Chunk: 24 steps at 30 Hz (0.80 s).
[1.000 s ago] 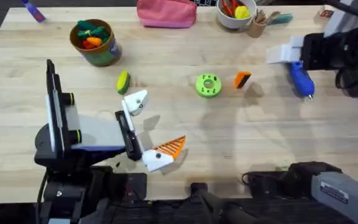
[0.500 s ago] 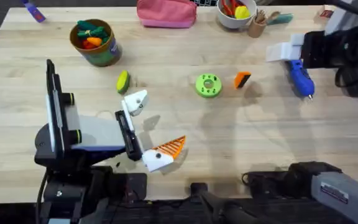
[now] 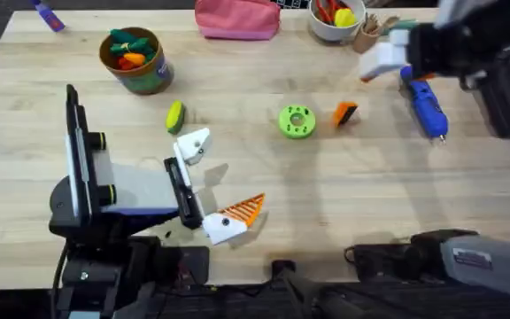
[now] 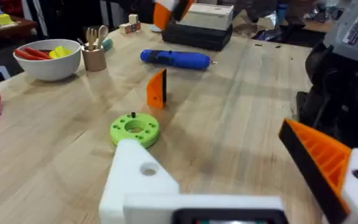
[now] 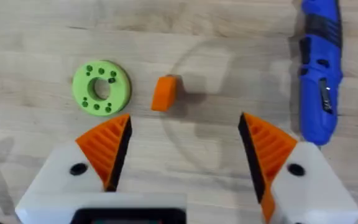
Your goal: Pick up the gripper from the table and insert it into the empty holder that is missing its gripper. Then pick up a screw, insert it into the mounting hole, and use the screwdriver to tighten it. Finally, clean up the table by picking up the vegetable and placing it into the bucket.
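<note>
- Right gripper (image 5: 182, 158): had shifted from the table's far right edge inward since a second earlier, and hung above the orange gripper tip and screwdriver; its orange-padded fingers (image 5: 107, 146) stood wide apart, holding nothing.
- Table (image 3: 370, 195): light plank top, bearing everything below.
- Left gripper (image 3: 215, 182): unmoved, resting low over the near left of the table, spread wide and empty; one finger was the bare white holder (image 3: 193, 144), the other carried an orange pad.
- Bucket (image 3: 135, 60): beyond the left gripper, plush toys inside.
- Screwdriver (image 3: 428, 108): lying flat just beside the right gripper, bit toward the near side.
- Green disc (image 3: 297, 121): between the two grippers, beside the tip.
- Vegetable (image 3: 175, 115): just beyond the holder.
- Gripper tip (image 3: 345, 113): loose on the table, ahead of the right gripper's open fingers.
</note>
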Each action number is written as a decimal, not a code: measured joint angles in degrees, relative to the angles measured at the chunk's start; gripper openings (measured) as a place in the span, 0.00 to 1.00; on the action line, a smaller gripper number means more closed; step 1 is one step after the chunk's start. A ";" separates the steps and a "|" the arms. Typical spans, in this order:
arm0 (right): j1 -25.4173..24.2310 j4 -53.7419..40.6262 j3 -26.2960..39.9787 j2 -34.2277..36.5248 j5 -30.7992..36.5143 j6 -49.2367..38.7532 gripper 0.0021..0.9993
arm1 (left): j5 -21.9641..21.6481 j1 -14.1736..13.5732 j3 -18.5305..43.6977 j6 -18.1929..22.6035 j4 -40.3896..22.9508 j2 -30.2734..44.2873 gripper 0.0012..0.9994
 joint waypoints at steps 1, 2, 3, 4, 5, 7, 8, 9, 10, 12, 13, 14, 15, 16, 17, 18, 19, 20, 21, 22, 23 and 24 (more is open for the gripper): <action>0.79 -1.08 2.14 2.46 0.00 0.40 0.99 | 0.04 0.00 0.00 0.00 0.00 -0.02 0.99; 1.51 -1.74 3.81 4.50 0.02 0.68 0.99 | 0.09 0.00 0.00 0.00 0.00 0.00 0.99; 2.29 -2.35 5.56 6.78 0.02 1.04 0.99 | 0.11 0.00 0.00 0.00 -0.02 -0.02 0.99; 2.88 -2.71 6.70 8.43 0.00 1.27 0.99 | 0.11 0.00 0.00 0.00 -0.02 -0.02 0.99; 3.58 -3.01 7.78 10.33 0.02 1.53 0.99 | 0.13 0.00 0.00 0.00 -0.02 -0.02 0.99; 4.73 -3.09 8.85 13.34 0.02 1.82 0.99 | 0.13 0.00 0.00 0.00 -0.02 -0.02 0.99; 5.23 -3.14 8.99 14.68 0.02 1.96 0.99 | 0.13 0.00 0.00 0.00 -0.02 0.00 0.99; 5.59 -3.30 9.03 15.69 0.04 2.28 0.99 | 0.13 0.00 0.00 0.00 -0.02 -0.01 0.99; 5.91 -3.48 9.05 16.74 0.12 2.77 0.99 | 0.13 0.00 0.00 0.00 -0.02 -0.02 0.99; 6.25 -4.02 9.05 18.61 0.34 3.67 0.99 | 0.13 0.00 0.00 0.00 -0.02 -0.02 0.99; 6.29 -4.16 9.05 19.46 0.45 4.23 0.99 | 0.13 0.00 0.00 0.00 -0.02 -0.02 0.99; 6.30 -4.20 9.05 20.06 0.50 4.51 0.99 | 0.13 0.00 0.00 0.00 -0.04 -0.02 0.99; 6.30 -4.20 9.05 20.69 0.57 4.84 0.99 | 0.13 0.00 0.00 0.00 -0.02 -0.01 0.99; 6.32 -4.20 9.05 21.13 0.71 5.07 0.99 | 0.13 0.00 0.00 0.00 -0.02 -0.01 0.99; 6.32 -4.27 9.05 21.46 0.74 5.23 0.99 | 0.13 0.00 0.00 0.00 -0.02 -0.02 0.99; 6.35 -4.30 9.05 21.71 0.84 5.50 0.99 | 0.13 0.00 0.00 0.00 -0.02 -0.02 0.99; 6.43 -4.34 9.05 21.86 0.94 5.61 0.99 | 0.13 0.00 0.00 0.00 -0.03 -0.01 0.99; 6.58 -4.38 9.01 21.94 0.98 5.76 0.99 | 0.13 0.00 0.00 0.00 -0.04 0.00 0.99; 6.77 -4.37 8.95 21.96 1.05 5.85 0.99 | 0.13 0.00 0.00 0.00 -0.04 -0.02 0.99; 6.96 -4.29 8.75 21.96 1.11 5.93 0.99 | 0.13 0.00 0.00 0.00 -0.04 -0.01 0.99; 7.18 -4.34 8.44 21.96 1.13 5.95 0.99 | 0.13 0.00 0.00 0.00 -0.04 0.00 0.99; 7.31 -4.34 8.04 21.96 1.14 5.95 0.99 | 0.13 0.00 0.00 0.00 -0.04 0.00 0.99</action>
